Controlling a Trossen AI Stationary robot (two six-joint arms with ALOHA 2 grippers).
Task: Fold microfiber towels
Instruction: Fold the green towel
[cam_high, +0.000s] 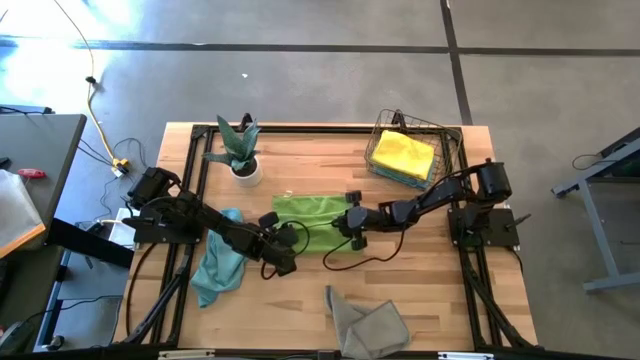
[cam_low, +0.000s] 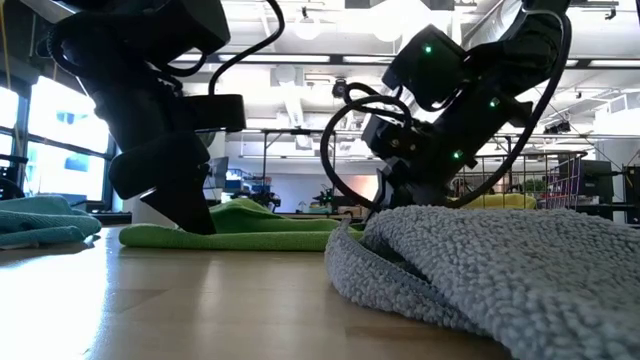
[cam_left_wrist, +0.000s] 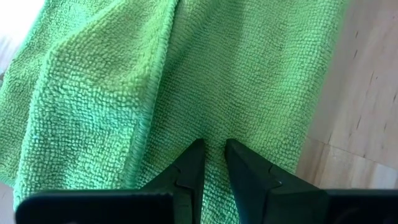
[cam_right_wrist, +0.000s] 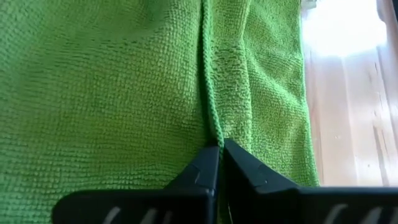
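Observation:
A lime green towel (cam_high: 308, 213) lies spread on the middle of the table, showing in the low view as the low green towel (cam_low: 250, 236). My left gripper (cam_high: 288, 248) is down on its near left part and slightly open over the cloth, seen close in the left wrist view (cam_left_wrist: 213, 149). My right gripper (cam_high: 352, 228) is at the towel's right edge, with its fingers shut together in the right wrist view (cam_right_wrist: 219, 149). A teal towel (cam_high: 220, 262) lies crumpled at the near left. A grey towel (cam_high: 366, 322) lies rumpled at the near edge. My left gripper holds nothing, its two fingertips a little apart at the green towel (cam_left_wrist: 214, 134), slanting down from the table's left. The cloth around it lies on the table, slack. My right gripper is shut on a raised ridge of the green towel (cam_right_wrist: 216, 127) near its right edge, with the ridge running on away from the fingertips. It slants down from the table's right. The towel lies on the table there; one layer or several, I cannot tell.
A copper wire basket (cam_high: 448, 140) at the far right holds a yellow towel (cam_high: 404, 153) on top of a teal one. A potted plant (cam_high: 240, 150) stands at the far left. Bare wood lies near the table's front between the teal and grey towels.

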